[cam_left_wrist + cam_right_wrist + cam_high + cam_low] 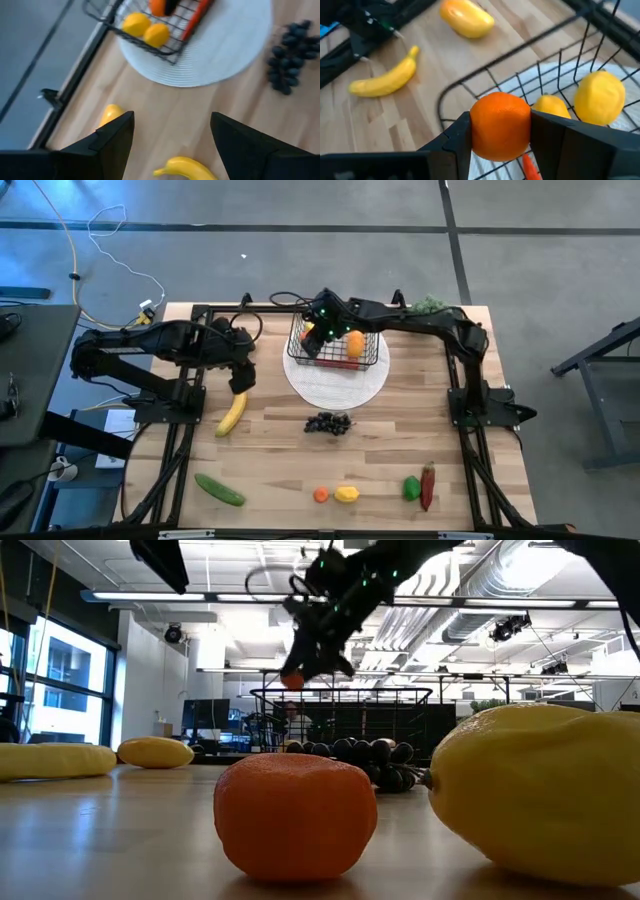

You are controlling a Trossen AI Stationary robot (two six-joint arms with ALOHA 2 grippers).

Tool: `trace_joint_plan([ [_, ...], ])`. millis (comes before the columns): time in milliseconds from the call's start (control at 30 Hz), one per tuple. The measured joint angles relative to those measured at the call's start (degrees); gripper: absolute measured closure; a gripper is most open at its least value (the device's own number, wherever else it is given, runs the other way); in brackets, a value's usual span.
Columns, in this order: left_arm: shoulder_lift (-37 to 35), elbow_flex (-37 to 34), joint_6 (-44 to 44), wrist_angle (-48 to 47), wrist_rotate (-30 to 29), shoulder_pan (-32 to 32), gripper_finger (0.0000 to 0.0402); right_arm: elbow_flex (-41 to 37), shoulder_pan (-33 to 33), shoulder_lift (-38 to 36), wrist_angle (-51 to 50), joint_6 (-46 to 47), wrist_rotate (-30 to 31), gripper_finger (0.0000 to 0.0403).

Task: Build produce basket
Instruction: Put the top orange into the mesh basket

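Clamped between the right gripper's [501, 131] fingers, an orange [500, 125] hung above the basket [334, 347]; beside the basket, the left gripper [170, 132] gaped empty.

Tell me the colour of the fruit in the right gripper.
Orange; the right wrist view shows it best.

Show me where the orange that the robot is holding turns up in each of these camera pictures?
High view: the orange sits in the right gripper over the wire basket.
Low view: the orange hangs up high, above the basket.
Left wrist view: cut off at the frame's edge, over the basket.
Right wrist view: big and central, pinched between the dark fingers.
Shared landmark: the basket.
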Motion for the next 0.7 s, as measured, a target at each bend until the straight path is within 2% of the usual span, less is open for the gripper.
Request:
trace_joint_plan([
  [133, 0.0, 0.0, 1.4, 0.0, -1.5, 3.2, 0.0149, 0.0, -1.4, 2.3, -0.1, 0.4, -1.8, 0.0270],
  [467, 0.0, 0.0, 5.0, 0.1, -1.1, 13.2, 0.0149, 0.0, -2.0, 6.1, -0.3, 1.2, -4.4, 0.0253],
  [700, 0.0, 0.0, 7.1, 0.1, -1.1, 16.6, 0.0149, 0.0, -2.0, 6.3, 0.5, 1.0, -4.2, 0.0210],
])
